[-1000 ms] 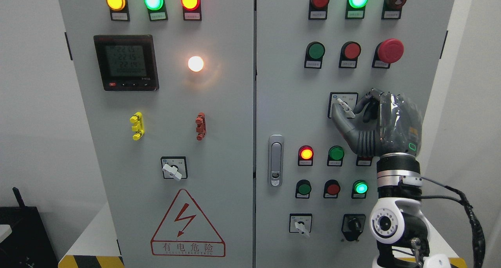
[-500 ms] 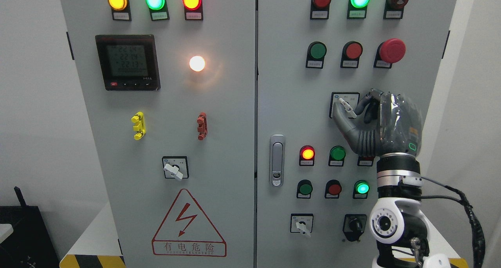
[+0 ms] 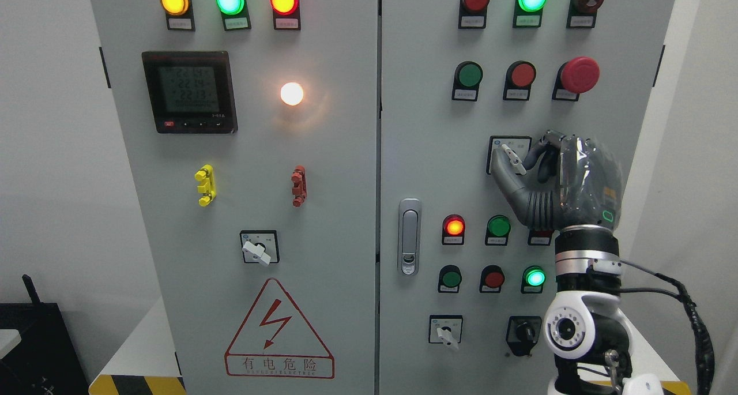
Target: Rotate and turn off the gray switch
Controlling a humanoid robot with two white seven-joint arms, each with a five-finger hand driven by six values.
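right hand point(image 3: 562, 179), fingers curled, pinching gray switch point(image 3: 512, 158) handle

Industrial electrical room, grey control cabinet point(image 3: 323, 210), indicator lamps point(image 3: 229, 0), high-voltage warning sign point(image 3: 279, 331)

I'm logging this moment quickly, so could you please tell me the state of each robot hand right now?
Left robot hand: not in view.
Right robot hand: fingers closed on the gray switch.
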